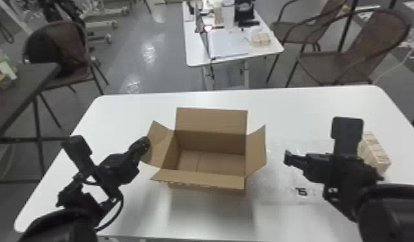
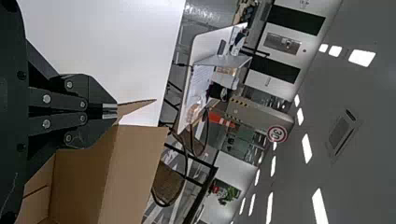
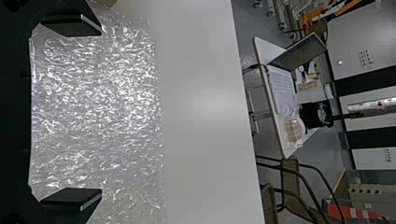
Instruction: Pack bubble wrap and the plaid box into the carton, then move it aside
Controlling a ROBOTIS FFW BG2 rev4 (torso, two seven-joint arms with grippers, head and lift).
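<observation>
The clear, crinkled plastic bubble wrap is spread on the white surface, right of the open brown cardboard carton; farther right, the pale rectangular plaid box is seen. Packing seems barely begun: the wrap should be pinched next by the right gripper, its fingers spread wide above it. The left gripper is closed at the left flap.

Open carton, spread wrap, plaid box.
Brown carton upright, flaps splayed, on the white surface; clear, crinkled wrap flat at its 4 o'clock; pale checked box at its 3 o'clock, partly hidden in the head view.
</observation>
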